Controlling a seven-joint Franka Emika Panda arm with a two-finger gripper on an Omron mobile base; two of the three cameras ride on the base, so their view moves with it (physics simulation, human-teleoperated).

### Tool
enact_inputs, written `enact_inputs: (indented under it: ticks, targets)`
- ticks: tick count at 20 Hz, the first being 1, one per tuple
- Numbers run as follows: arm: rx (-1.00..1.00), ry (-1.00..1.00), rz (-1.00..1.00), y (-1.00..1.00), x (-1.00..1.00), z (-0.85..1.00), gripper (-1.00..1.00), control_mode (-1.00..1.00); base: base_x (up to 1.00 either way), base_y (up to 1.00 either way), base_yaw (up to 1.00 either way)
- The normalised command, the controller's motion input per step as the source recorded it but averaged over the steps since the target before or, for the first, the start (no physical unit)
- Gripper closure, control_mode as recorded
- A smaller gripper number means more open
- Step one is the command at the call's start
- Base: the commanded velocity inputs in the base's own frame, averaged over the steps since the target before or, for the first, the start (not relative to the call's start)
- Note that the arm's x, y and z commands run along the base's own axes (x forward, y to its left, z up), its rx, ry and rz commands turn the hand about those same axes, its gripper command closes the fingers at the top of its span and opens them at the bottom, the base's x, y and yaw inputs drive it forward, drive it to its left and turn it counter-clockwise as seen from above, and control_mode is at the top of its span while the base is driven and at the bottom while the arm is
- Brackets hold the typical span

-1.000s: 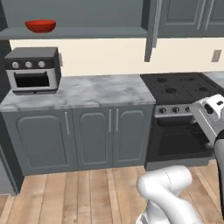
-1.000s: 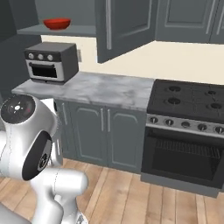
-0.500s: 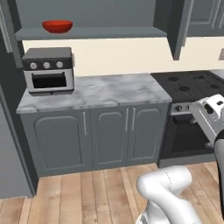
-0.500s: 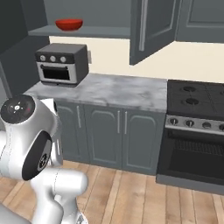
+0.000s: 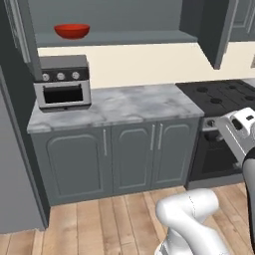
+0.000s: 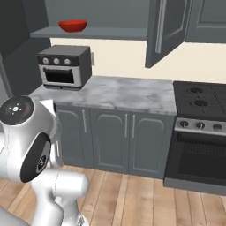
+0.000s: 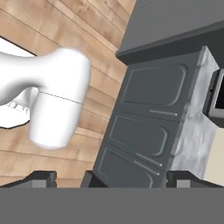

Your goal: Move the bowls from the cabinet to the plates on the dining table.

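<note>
Since the earlier frames the base had moved, so both base views shifted and the toaster oven (image 5: 62, 82) and the counter (image 5: 129, 104) appeared further right. The red bowl (image 5: 72, 31) sat on the open cabinet shelf (image 5: 114, 37), high above the toaster oven. The tool (image 7: 111, 177) stood open and empty, aimed down at the lower doors (image 7: 144, 113), so the bowl lay far up and forward from it.

The open cabinet (image 5: 109, 20) had one shelf (image 5: 119, 38), and the red bowl (image 5: 72, 31) sat directly on it toward its left end. Below, a marble counter (image 5: 134, 104) carried a toaster oven (image 5: 62, 82) at its left end, standing upright against the wall. A wooden plank floor (image 5: 114, 219) ran beneath the counter's grey doors.
</note>
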Motion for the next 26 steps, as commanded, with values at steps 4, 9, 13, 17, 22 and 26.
enact_inputs:
  ticks: [4,9,13,17,22,26]
  targets:
    - [0.00,0.00,0.00,0.00,0.00,0.00,-1.00,1.00,0.37,0.54,-0.06]
    - [0.00,0.00,0.00,0.00,0.00,0.00,-1.00,1.00,0.31,0.66,-0.06]
    - [0.00,0.00,0.00,0.00,0.00,0.00,-1.00,1.00,0.44,0.51,-0.08]
    - [0.00,0.00,0.00,0.00,0.00,0.00,-1.00,1.00,0.44,0.17,-0.13]
    - [0.00,0.00,0.00,0.00,0.00,0.00,-1.00,1.00,0.49,0.06,-0.13]
    - [0.00,0.00,0.00,0.00,0.00,0.00,-1.00,1.00,0.42,0.35,-0.09]
